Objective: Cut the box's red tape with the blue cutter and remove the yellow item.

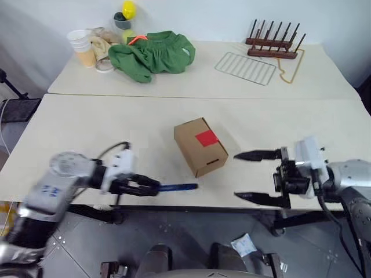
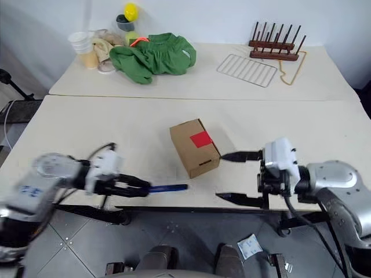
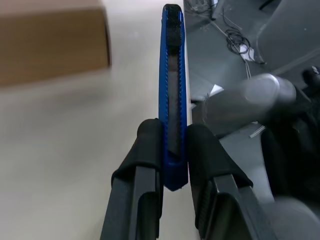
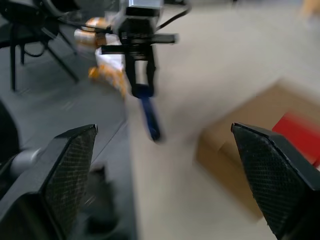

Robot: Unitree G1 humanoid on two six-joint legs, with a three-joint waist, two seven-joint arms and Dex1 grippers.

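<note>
Left tool [image 1: 152, 188] clamped on blue cutter [image 1: 178, 187], held level over near bench [image 1: 87, 127] edge, tip toward box [image 1: 200, 146]; box closed, mid-bench, red tape [image 1: 206, 138] on top; right tool [image 1: 246, 176] spread wide, empty, just right of box.

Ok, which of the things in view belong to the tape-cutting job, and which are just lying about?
Job: small brown cardboard box with its red tape square; slim blue cutter, clamped in the left gripper; open right gripper beside the box.

Lying about: crumpled green cloth, wire rack, wooden peg rack, paper cups.
</note>
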